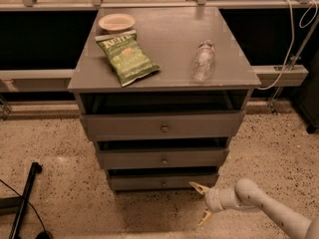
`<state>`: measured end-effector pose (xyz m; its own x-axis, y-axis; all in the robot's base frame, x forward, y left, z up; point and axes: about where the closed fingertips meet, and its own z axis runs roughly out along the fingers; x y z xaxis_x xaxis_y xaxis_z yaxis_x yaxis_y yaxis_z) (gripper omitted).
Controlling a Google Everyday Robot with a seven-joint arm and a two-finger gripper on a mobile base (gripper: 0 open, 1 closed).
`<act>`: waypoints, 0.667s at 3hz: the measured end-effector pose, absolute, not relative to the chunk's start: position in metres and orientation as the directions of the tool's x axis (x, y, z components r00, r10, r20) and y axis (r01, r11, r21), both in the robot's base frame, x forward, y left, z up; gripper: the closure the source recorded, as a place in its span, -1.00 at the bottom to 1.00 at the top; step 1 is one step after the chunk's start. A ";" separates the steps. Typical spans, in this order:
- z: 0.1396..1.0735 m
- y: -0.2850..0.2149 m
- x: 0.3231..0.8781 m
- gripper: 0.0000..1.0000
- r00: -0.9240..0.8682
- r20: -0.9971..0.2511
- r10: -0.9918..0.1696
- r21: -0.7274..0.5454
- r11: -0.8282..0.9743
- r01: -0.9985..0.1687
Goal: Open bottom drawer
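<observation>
One grey cabinet stands on a speckled floor. It has a flat top with an open gap beneath it. We count three drawers in its front, stacked, each narrower than the one above.

- Top drawer: widest and tallest front.
- Middle drawer: mid-sized front.
- Bottom drawer: narrowest and shallowest front, lowest of the stack, just above the floor.

A dark gap shows above each front. We cannot tell how far any drawer stands out.

One pale arm enters from the lower right corner and reaches leftward, low over the floor. One gripper sits at its end, in front of the cabinet's lower right. It is just beside the right end of the bottom drawer front and to the right of the bottom knob. Its two yellowish fingers are spread wide, one above the other, with nothing between them. The upper fingertip lies close to the drawer's lower right corner; we cannot tell whether it touches.

We count three items on the cabinet top.

- One green chip bag, lying flat, left of centre.
- One clear bottle, on its side, right of centre, well apart from the bag.
- One shallow pale bowl, rear left, just behind the bag; we cannot tell whether they touch.

We count three small round knobs, one at the centre of each front. Besides the bottom one, these are the top knob and the middle knob.
</observation>
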<state>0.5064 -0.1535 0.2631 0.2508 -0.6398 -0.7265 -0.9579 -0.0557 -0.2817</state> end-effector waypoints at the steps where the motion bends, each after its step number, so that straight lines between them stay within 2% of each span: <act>1: 0.260 -0.143 0.532 -1.00 0.342 -0.662 -0.667 -0.366 -0.111 -0.924; 2: 0.257 -0.132 0.557 -1.00 0.327 -0.601 -0.730 -0.390 -0.090 -0.916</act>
